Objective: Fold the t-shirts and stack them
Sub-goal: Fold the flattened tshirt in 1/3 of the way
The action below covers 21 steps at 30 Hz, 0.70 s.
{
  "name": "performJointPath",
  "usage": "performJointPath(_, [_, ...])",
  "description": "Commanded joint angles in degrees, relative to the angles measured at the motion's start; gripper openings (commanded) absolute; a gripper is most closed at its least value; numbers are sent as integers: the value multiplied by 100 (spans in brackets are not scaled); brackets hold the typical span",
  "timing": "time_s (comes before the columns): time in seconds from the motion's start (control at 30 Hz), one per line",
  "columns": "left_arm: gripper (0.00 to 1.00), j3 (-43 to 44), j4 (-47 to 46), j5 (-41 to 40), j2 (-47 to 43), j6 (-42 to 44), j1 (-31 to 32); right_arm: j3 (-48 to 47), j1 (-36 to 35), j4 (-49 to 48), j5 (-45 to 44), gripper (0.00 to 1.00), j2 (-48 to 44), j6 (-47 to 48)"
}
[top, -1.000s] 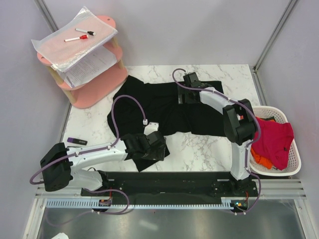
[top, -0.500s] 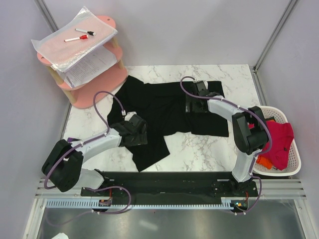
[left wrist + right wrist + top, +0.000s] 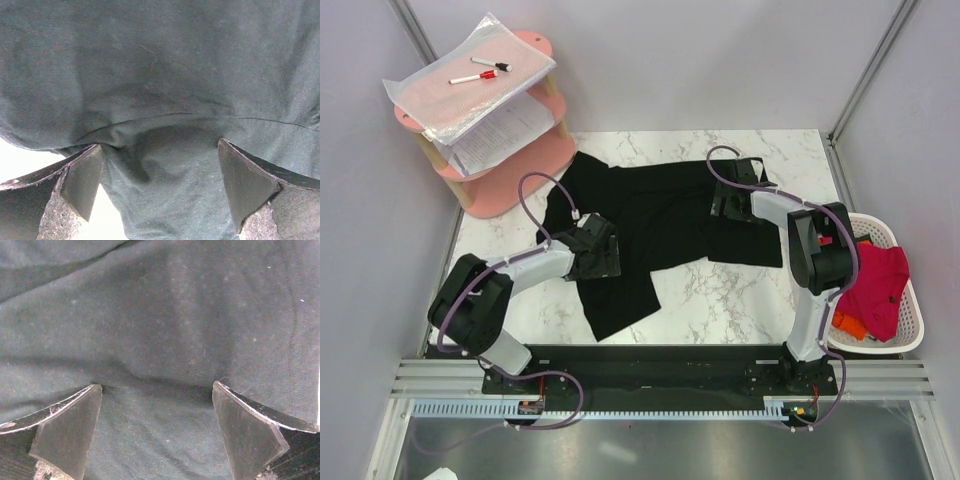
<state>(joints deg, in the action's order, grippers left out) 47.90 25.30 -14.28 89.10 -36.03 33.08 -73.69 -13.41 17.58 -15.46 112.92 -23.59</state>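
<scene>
Basket [image 3: 912, 340] of white slatted plastic at the right edge of the marble table [image 3: 720, 300], filled mostly by a red t-shirt [image 3: 872, 282], with an orange t-shirt [image 3: 847, 323] showing low beside it. Left of the basket, on the table, a large black t-shirt [image 3: 655, 215], spread out but rumpled, one flap trailing toward the arm bases. Right gripper [image 3: 732, 196] down on the part of the black cloth nearer the basket, jaws parted wide, nothing pinched, only flat fabric beneath. Left gripper [image 3: 598, 252] on the black t-shirt's side away from the basket, jaws likewise apart, a raised fold of cloth lying between the fingers [image 3: 82, 180], unclamped. Farthest from the basket, a pink shelf [image 3: 510, 170] stacked with papers [image 3: 505, 130].
</scene>
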Motion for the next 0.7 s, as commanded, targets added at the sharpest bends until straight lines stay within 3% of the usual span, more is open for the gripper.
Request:
performJointPath(0.0, [100, -17, 44, 145, -15, 105, -319, -5, 128, 263, -150, 98, 432, -128])
performJointPath(0.3, [100, -369, 133, 145, -833, 368, -584, -49, 32, 237, 140, 98, 213, 30])
performJointPath(0.47, [100, -299, 247, 241, -1017, 378, -575, 74, -310, 219, 123, 98, -446, 197])
performJointPath(0.67, [100, -518, 256, 742, -2079, 308, -487, 688, -356, 131, 324, 98, -1553, -13])
